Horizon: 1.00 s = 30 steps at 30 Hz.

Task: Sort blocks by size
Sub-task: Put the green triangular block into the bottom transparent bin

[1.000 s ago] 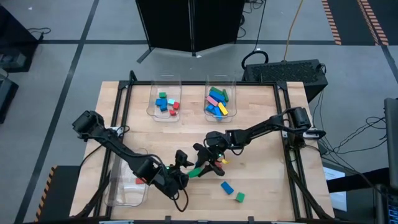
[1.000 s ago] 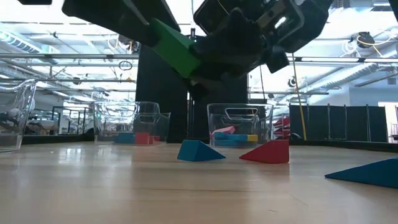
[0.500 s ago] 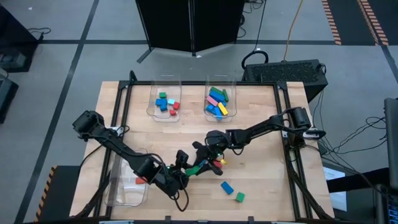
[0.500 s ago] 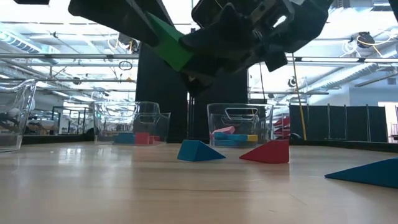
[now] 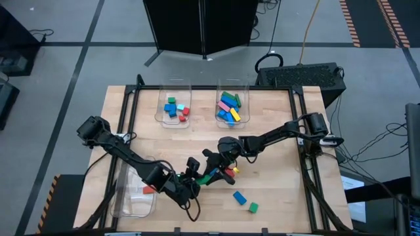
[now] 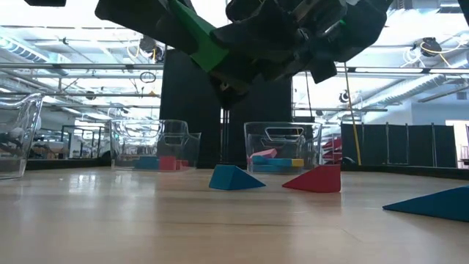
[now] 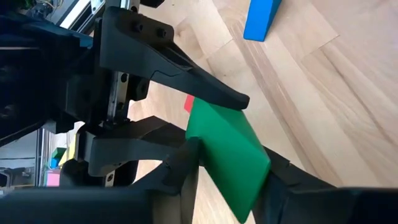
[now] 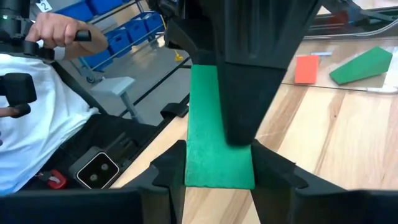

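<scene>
A long green block [image 5: 209,177] hangs above the table's near middle between my two grippers. My left gripper [image 5: 195,176] is shut on its left end and my right gripper [image 5: 218,168] on its right end. In the low view the green block [image 6: 198,40] slants high above the table. Loose blocks lie flat on the table: a red and a yellow one [image 5: 231,172] under the right gripper, a blue one [image 5: 239,196] and a small green one [image 5: 253,208]. My left gripper pinches the green block's near-left end [image 7: 239,186] between its two fingers [image 7: 186,163]. It comes at a slant from the table's near left, fingers along the block. The block is clear of the table. My right gripper pinches the block's other end [image 8: 217,168] by its two long sides, between its two fingers [image 8: 171,168]. It reaches in from the table's right, fingers along the block. The block is lifted clear and tilted.
Two clear bins stand at the far edge, the left one [image 5: 159,117] with short blocks, the right one [image 5: 244,121] with longer ones. A third bin [image 5: 125,203] at the near left holds a red block [image 5: 148,190]. A person sits off the table's near side.
My left gripper's fingers have shut on the green block's free end, while my right gripper has kept its hold. The block has stayed in the air and has shifted slightly up.
</scene>
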Tool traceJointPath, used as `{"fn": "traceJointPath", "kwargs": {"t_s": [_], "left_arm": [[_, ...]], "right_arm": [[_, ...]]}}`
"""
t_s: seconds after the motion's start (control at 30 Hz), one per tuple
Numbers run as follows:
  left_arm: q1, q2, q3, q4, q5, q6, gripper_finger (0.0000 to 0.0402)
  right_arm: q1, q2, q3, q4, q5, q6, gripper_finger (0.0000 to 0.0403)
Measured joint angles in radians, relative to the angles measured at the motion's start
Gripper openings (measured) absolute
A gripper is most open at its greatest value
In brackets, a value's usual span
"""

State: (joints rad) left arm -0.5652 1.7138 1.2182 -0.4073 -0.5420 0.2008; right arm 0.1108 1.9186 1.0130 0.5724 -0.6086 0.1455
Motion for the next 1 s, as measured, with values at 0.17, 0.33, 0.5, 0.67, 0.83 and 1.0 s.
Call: {"fn": "traceJointPath", "kwargs": {"t_s": [0.17, 0.33, 0.5, 0.67, 0.83, 1.0], "left_arm": [[0.004, 0.0, 0.0, 0.0, 0.001, 0.003, 0.0083], [0.004, 0.0, 0.0, 0.003, 0.0, 0.008, 0.006], [0.004, 0.0, 0.0, 0.004, 0.0, 0.007, 0.0055], [0.006, 0.0, 0.0, 0.006, -0.008, -0.012, 0.0053], [0.006, 0.0, 0.0, 0.006, -0.011, -0.018, 0.0052], [0.003, -0.001, 0.0, -0.004, -0.011, -0.015, 0.0052]], "right_arm": [[0.0, 0.0, 0.0, 0.008, -0.001, 0.001, 0.0128], [0.0, 0.0, 0.0, 0.008, -0.002, 0.004, 0.0128], [-0.002, 0.0, 0.0, 0.008, -0.001, 0.004, 0.0136], [-0.005, 0.0, 0.001, 0.021, 0.012, -0.004, 0.0172], [-0.01, 0.0, 0.002, 0.019, 0.017, -0.005, 0.0203], [-0.019, 0.0, 0.002, 0.005, 0.011, -0.003, 0.0214]]}}
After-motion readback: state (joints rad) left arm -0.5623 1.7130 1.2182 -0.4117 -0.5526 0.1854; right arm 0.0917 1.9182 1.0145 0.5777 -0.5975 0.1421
